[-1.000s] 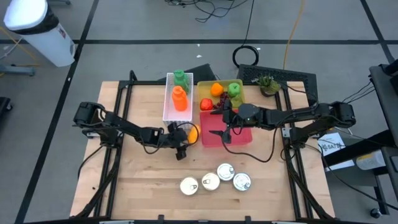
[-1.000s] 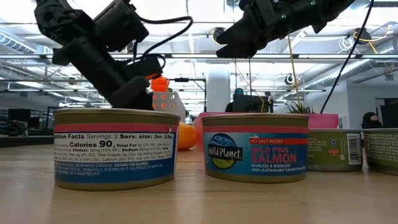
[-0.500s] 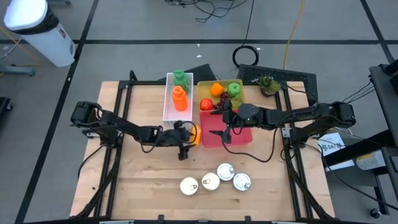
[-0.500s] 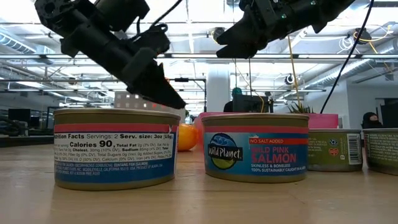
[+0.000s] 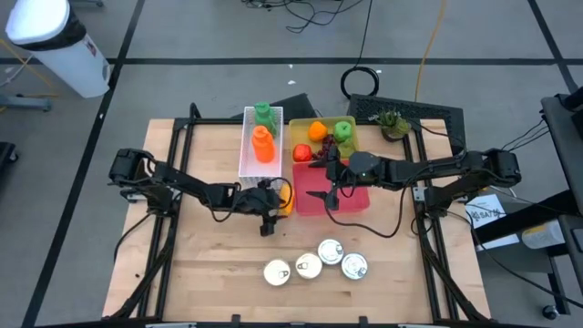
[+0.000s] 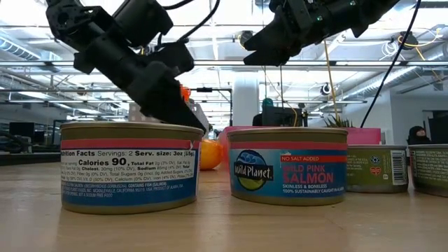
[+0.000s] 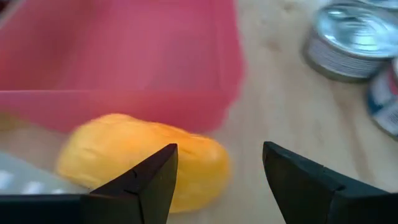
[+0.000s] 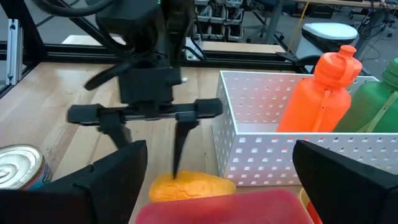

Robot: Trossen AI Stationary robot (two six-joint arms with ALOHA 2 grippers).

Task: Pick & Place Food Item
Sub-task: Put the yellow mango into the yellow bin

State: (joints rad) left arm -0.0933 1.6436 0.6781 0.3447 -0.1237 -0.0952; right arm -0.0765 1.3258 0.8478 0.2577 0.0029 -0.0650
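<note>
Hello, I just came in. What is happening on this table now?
The robot is sorting food. The left tool hangs open just above a yellow-orange fruit that lies on the wooden table beside the pink bin; it has not gripped the fruit. The right tool waits open over that pink bin. A white basket holds an orange bottle and a green bottle. Four cans stand near the front edge.

Grey floor (image 5: 182,36), dark seams; white bin (image 5: 56,44); ceiling strip lights (image 6: 231,28)
</note>
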